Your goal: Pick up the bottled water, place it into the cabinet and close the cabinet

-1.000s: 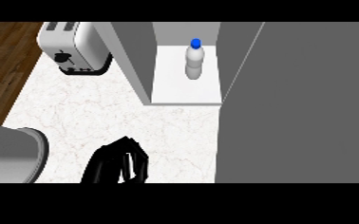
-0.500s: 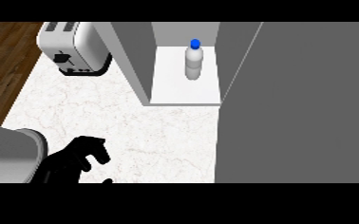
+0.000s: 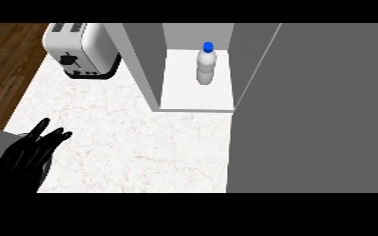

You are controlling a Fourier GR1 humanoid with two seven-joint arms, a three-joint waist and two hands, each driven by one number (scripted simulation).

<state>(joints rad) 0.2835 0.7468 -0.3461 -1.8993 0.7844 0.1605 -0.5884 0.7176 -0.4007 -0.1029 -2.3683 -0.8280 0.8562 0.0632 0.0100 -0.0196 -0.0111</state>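
Standing upright inside the open grey cabinet [image 3: 148, 65], on its white shelf floor: clear plastic water bottle with blue cap [image 3: 207, 66]. Moving left at lower left over the white marble bench [image 3: 140, 145]: black left hand [image 3: 29, 152], fingers straight and spread, holding nothing. Sitting at upper left, well apart: silver toaster [image 3: 80, 50].

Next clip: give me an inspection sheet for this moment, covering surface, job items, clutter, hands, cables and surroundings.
Surface: white marbled counter.
Job's things: bottled water upright inside the cabinet; grey cabinet door open at right.
Clutter: toaster at the counter's back left.
Hands: left hand open at the lower left edge, holding nothing; right hand not in view.
Cables: nothing seen.
Surroundings: wooden floor at left.
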